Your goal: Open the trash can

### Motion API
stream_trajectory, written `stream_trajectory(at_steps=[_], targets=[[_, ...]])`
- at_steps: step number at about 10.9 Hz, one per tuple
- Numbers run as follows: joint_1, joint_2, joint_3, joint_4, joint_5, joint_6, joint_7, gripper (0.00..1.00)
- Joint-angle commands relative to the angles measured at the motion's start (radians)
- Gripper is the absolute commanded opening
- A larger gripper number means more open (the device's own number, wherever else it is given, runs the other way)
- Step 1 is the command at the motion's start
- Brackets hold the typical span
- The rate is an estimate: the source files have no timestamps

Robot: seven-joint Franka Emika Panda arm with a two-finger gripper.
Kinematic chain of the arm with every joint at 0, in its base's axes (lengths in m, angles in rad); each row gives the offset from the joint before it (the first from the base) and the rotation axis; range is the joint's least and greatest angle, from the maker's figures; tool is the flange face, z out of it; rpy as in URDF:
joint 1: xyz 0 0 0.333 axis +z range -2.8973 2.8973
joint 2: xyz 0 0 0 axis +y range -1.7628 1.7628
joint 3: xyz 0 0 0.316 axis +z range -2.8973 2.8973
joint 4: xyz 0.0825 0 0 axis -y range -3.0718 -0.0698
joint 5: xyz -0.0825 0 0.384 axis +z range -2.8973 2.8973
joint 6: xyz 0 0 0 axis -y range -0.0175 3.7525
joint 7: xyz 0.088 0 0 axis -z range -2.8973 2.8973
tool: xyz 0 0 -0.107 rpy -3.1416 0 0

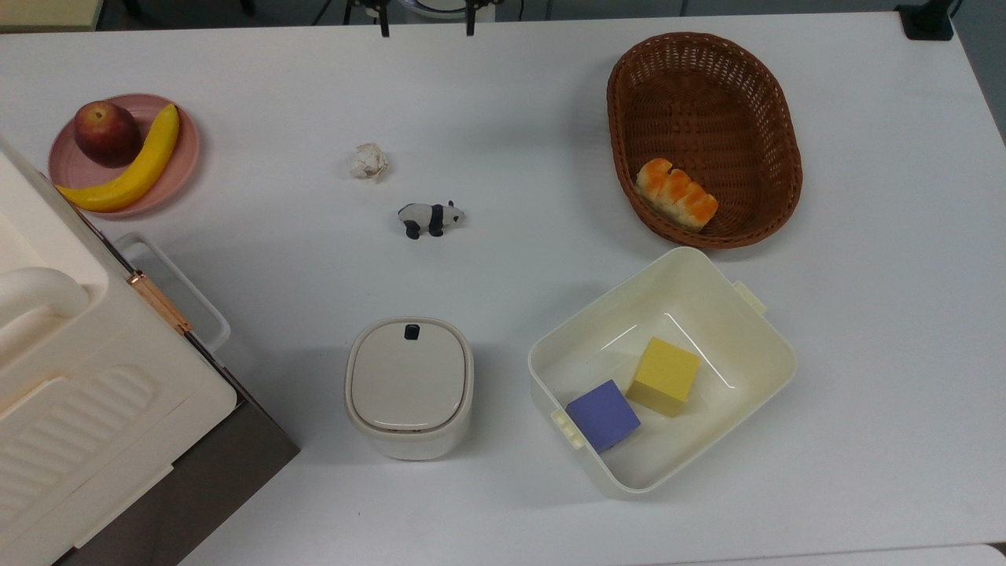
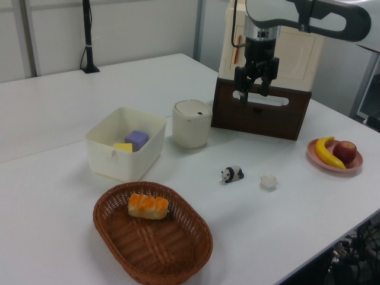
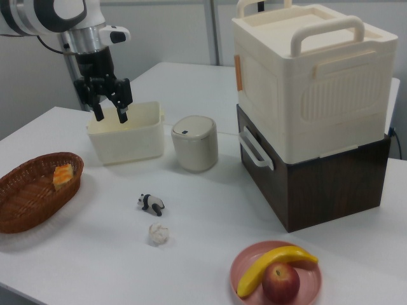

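**Trash can: small lidded bin, closed**

Trash can (image 1: pixel 409 387): one item, cream-white plastic body with a rounded-square top. Beige-grey lid (image 1: pixel 407 375) seated flat and shut. Small dark push button (image 1: pixel 411 332) at the rim, on the edge toward the top view's top. Stands upright on the table. Position relative to the gripper (image 2: pixel 252 95): lower than the raised fingertips, apart from them, off to the left view's left and to the right view's right; no contact.
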Motion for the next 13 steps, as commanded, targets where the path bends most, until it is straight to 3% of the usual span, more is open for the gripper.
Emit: stream_trajectory(at_steps=[1,3,6,9,13], targets=[[-0.007,0.023,0.007,-0.021,-0.014,0.134,-0.004,0.00],[-0.023,0.064,0.007,-0.017,0.010,0.278,0.001,0.00],[-0.062,0.161,0.007,-0.008,0.110,0.542,-0.001,0.00],[-0.064,0.285,0.007,0.041,0.101,0.722,-0.001,0.00],[-0.070,0.365,0.007,0.071,0.093,0.831,-0.013,0.00]])
